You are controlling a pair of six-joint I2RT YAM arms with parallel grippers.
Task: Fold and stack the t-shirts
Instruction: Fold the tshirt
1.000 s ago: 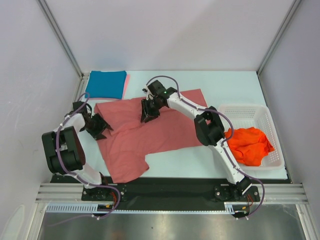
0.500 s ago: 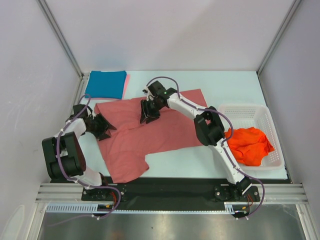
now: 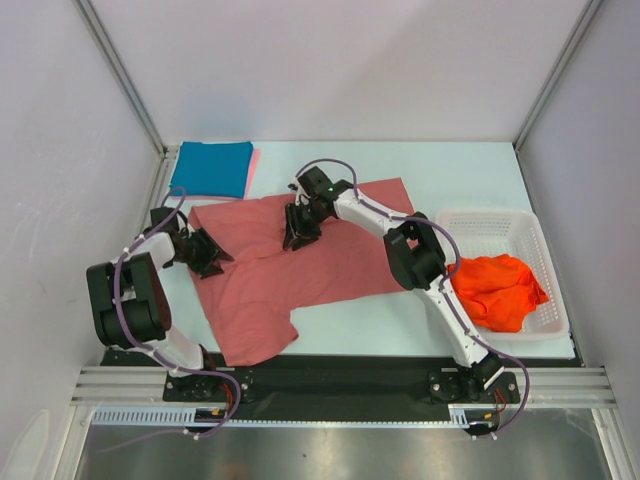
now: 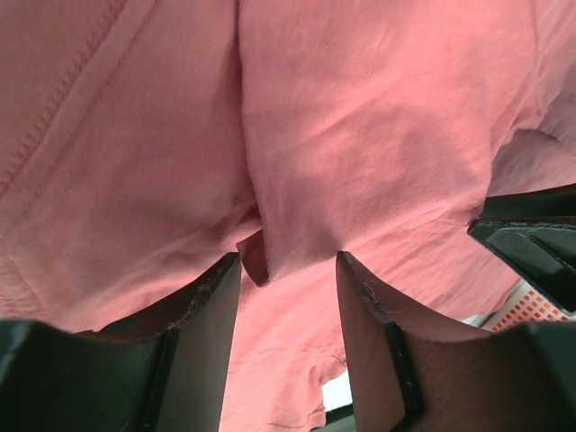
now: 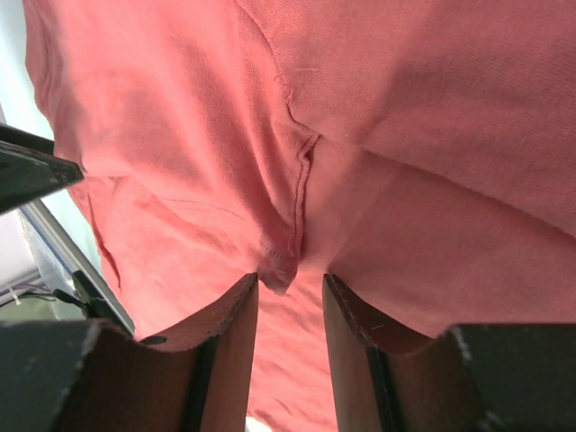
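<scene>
A dusty salmon-red t-shirt [image 3: 310, 265] lies spread across the middle of the table. My left gripper [image 3: 204, 252] rests low on its left edge. In the left wrist view the left gripper [image 4: 288, 261] is open, with a small raised fold of the red cloth [image 4: 255, 261] between its tips. My right gripper [image 3: 300, 228] presses down on the shirt's upper middle. It is also open [image 5: 290, 277], and a puckered seam [image 5: 281, 268] sits at its tips. A folded teal-blue t-shirt [image 3: 212, 168] lies at the back left on a light pink one [image 3: 253, 168].
A white lattice basket [image 3: 497, 222] stands at the right, holding bright orange-red shirts [image 3: 498, 288]. The enclosure walls close in on the left and right. The black strip with the arm bases runs along the near table edge [image 3: 340, 372].
My left gripper has slid a little to the right onto the shirt's left edge and its jaws have narrowed slightly. My right gripper has stayed over the same spot.
</scene>
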